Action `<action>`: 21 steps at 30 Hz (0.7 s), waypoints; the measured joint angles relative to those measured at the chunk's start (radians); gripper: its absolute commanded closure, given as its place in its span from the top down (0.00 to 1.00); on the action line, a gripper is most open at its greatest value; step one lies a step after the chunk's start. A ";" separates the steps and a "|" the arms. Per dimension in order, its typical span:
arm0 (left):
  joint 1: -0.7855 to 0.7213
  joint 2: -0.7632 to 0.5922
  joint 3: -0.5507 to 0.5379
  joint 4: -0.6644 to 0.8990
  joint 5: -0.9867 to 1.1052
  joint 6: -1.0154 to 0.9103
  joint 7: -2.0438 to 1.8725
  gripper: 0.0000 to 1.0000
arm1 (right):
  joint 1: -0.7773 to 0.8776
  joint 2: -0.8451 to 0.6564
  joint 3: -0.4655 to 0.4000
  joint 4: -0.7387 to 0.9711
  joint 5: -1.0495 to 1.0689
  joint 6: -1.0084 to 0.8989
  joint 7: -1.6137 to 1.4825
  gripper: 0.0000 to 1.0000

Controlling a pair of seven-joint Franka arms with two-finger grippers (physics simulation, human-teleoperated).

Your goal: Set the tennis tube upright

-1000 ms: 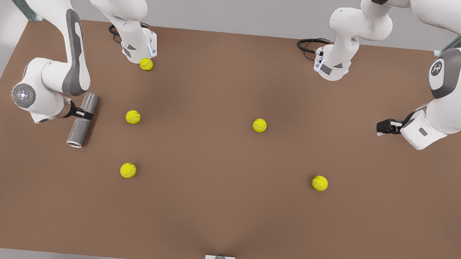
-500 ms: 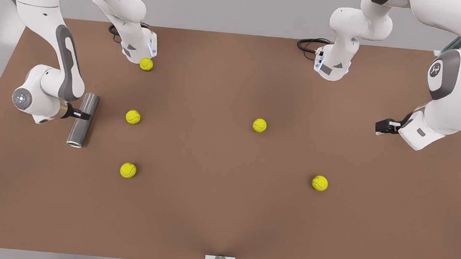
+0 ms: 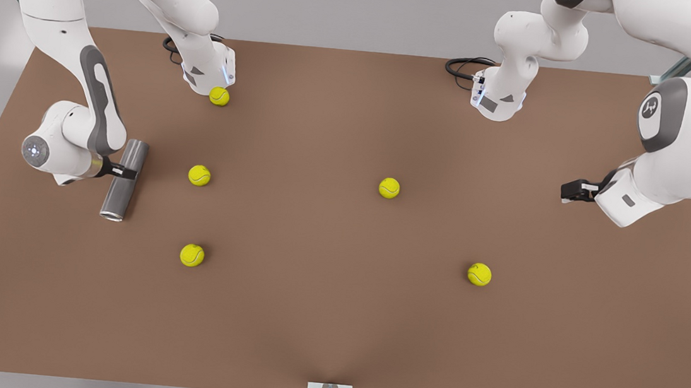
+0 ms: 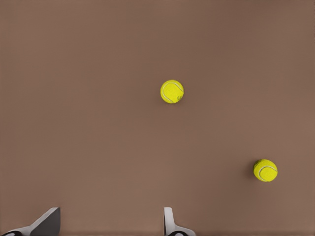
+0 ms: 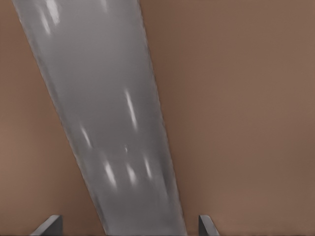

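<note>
From high above, the front view looks down on my counter (image 3: 333, 319); my wrist cameras face it too, the right much nearer.

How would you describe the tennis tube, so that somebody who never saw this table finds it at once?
Look at the brown table, near its edge on the front view's left. There the right gripper straddles the tennis tube, which lies flat with its open end toward the camera. It is the one long grey metallic cylinder; its neighbours are small yellow tennis balls.
</note>
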 measured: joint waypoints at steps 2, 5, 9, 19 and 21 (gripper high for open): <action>0.001 0.000 0.000 0.000 0.000 0.000 0.000 1.00 | 0.000 0.028 0.000 0.000 0.000 0.019 0.000 1.00; 0.001 0.000 0.000 -0.007 0.000 0.000 0.000 1.00 | -0.008 0.055 0.000 0.000 0.000 0.034 0.000 1.00; 0.002 0.000 0.000 -0.009 -0.001 -0.003 0.000 1.00 | -0.017 0.064 0.000 0.001 -0.002 0.035 -0.001 1.00; 0.002 0.000 0.000 -0.018 -0.002 -0.011 -0.002 1.00 | -0.023 0.089 0.000 0.002 -0.002 0.055 -0.002 1.00; 0.002 0.000 0.000 -0.021 -0.002 -0.011 -0.002 1.00 | -0.027 0.090 0.000 0.002 -0.002 0.055 -0.009 0.83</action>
